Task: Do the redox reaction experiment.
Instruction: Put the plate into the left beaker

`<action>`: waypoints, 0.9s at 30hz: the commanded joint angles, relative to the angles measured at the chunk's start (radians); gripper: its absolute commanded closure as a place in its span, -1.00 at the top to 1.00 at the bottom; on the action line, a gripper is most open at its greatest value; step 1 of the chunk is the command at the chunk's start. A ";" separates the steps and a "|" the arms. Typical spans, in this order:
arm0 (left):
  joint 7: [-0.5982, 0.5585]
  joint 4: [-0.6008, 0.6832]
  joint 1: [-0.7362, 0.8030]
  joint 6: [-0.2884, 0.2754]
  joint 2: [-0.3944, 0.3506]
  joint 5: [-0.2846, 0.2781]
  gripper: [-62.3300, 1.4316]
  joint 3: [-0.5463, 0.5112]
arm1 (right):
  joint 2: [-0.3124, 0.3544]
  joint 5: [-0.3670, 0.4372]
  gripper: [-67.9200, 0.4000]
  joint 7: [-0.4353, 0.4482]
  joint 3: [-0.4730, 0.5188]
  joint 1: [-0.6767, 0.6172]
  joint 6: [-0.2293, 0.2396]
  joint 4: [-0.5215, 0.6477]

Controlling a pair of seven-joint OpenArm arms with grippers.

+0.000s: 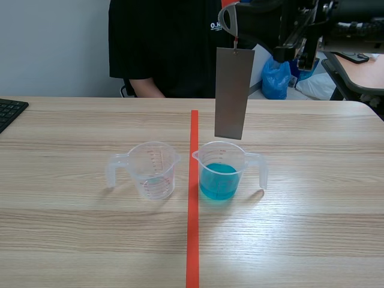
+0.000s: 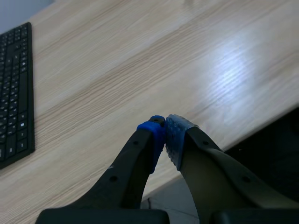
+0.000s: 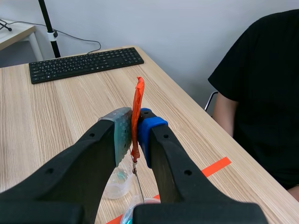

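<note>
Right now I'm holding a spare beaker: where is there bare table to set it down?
Bare wood: the robot's side of both cups, right of the blue-liquid cup, and between the keyboard and the clear cup. Crowded: the middle, where the metal plate hangs over that cup by its orange strip from the right gripper.

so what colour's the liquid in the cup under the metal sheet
Turquoise blue liquid, clearest in the scene view.

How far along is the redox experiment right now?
Done: the right gripper is shut on the orange tab, holding the metal strip up. In hand: the strip hangs above the cup of blue liquid, not dipped. Still to do: lowering it in. The left gripper is shut on nothing.
</note>
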 commanded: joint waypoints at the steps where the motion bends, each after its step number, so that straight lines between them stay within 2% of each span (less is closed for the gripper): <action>1: -0.036 0.008 0.020 0.037 0.023 0.019 -0.83 -0.005 | 0.005 0.004 -0.94 0.023 0.014 0.029 0.007 0.011; 4: -0.086 0.009 0.061 0.101 0.061 0.067 -0.83 -0.005 | -0.013 0.000 -0.94 0.021 0.013 0.031 0.007 0.011; 7: -0.120 0.013 0.095 0.135 0.092 0.111 -0.83 -0.005 | -0.029 -0.001 -0.94 0.019 0.013 0.031 0.007 0.011; 14: -0.134 0.056 0.161 0.137 0.117 0.216 -0.83 -0.005 | -0.081 -0.055 -0.94 0.017 0.007 0.043 0.007 0.011; 21: -0.131 0.056 0.159 0.137 0.114 0.217 -0.83 -0.005 | -0.120 -0.084 -0.94 0.014 -0.048 0.087 0.007 0.011; 27: -0.127 0.055 0.154 0.137 0.114 0.217 -0.83 -0.005 | -0.183 -0.118 -0.94 0.014 -0.074 0.097 0.007 0.011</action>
